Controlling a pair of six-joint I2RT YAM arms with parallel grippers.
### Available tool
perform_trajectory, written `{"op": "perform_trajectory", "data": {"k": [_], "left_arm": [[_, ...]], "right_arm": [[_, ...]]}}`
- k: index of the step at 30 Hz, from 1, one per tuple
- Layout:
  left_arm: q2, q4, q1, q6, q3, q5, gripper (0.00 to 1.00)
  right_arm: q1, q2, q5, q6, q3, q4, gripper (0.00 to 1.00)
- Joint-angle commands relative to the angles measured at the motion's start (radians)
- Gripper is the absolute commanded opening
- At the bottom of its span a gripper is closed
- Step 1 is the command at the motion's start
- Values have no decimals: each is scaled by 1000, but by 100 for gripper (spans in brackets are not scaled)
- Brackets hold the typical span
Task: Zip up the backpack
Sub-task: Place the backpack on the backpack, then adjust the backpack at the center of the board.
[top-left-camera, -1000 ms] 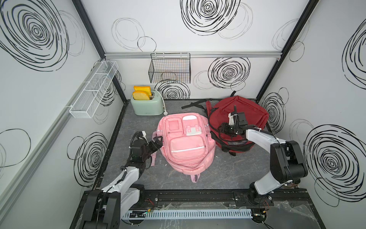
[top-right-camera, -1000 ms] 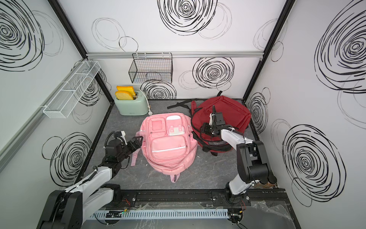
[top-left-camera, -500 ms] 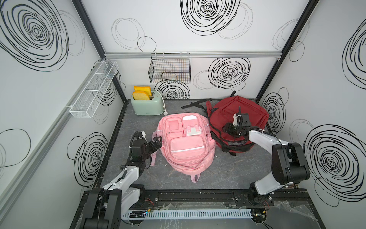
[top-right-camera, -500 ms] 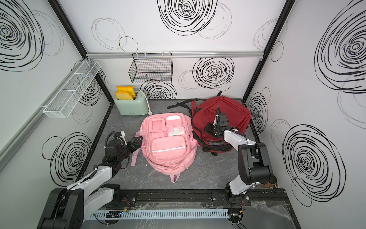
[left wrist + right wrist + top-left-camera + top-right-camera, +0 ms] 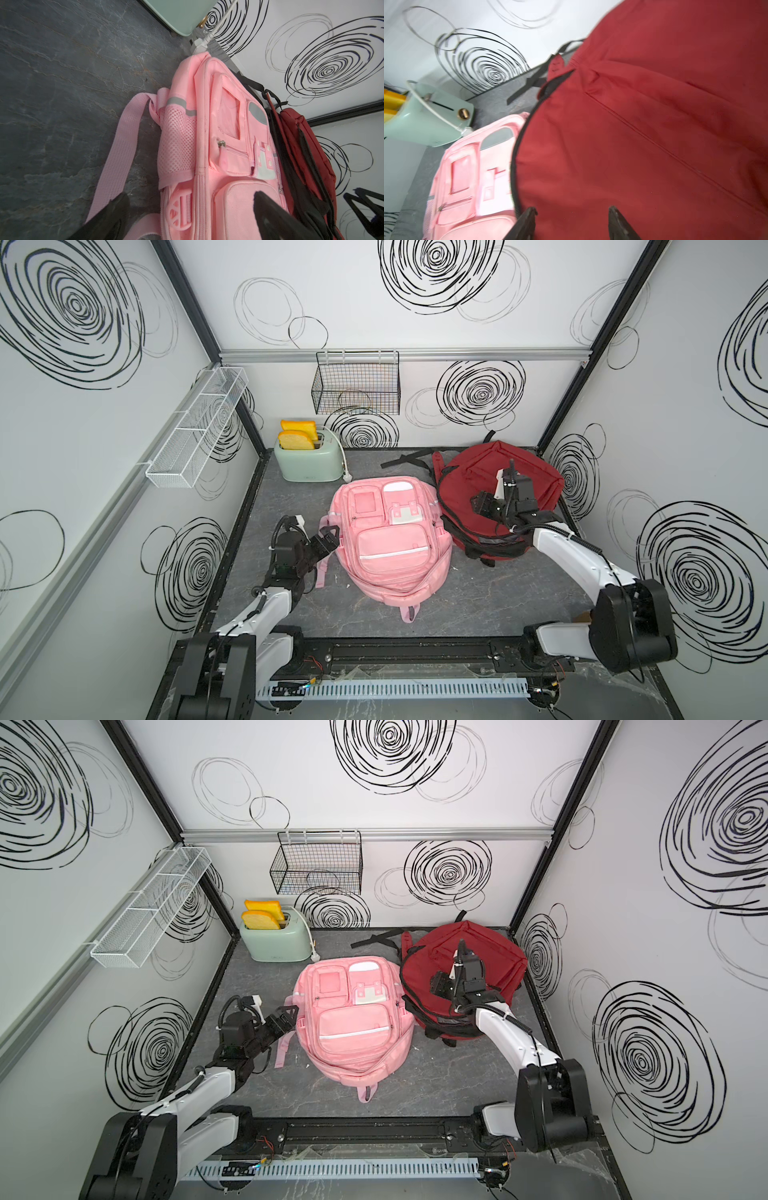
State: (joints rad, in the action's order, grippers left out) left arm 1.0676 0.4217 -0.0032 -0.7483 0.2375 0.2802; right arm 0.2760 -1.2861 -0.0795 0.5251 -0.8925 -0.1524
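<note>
Now on the bench (image 5: 478, 593): two backpacks, a toaster, and both arms reaching in from the front edge.
Pink backpack (image 5: 390, 547): lies flat mid-bench, front pockets facing up, top toward the front edge; one loose strap (image 5: 124, 149) trails off its left side onto the bench.
Red backpack (image 5: 469, 472): sits in the back right corner, its left edge meeting the pink one's right side; a black zipper track (image 5: 513, 166) curves along that edge, and black straps spill toward the back edge.
Left claw (image 5: 328, 540): released, jaws spread wide, low at the pink backpack's left side just beside the strap; the wrist view shows its fingers (image 5: 270, 218) framing the bag's side with nothing gripped.
Right claw (image 5: 478, 504): jaws parted, poised over the red backpack's front panel; its fingers (image 5: 527, 222) show only red cloth beyond them, nothing pinched, though this view is blurred.
Toaster (image 5: 309, 466): mint green, back left corner, two toast slices (image 5: 296, 439) standing in its slots.
</note>
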Motion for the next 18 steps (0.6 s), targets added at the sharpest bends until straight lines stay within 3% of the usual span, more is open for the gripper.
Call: {"op": "perform_trajectory", "data": {"k": [1, 9, 18], "left_arm": [[-4, 49, 12, -8, 4, 8, 96], [6, 48, 15, -4, 6, 5, 96], [9, -2, 17, 16, 22, -28, 96]], "right_arm": [[88, 51, 63, -48, -25, 69, 61], [272, -92, 85, -130, -70, 95, 62], [280, -157, 74, -116, -74, 83, 63]]}}
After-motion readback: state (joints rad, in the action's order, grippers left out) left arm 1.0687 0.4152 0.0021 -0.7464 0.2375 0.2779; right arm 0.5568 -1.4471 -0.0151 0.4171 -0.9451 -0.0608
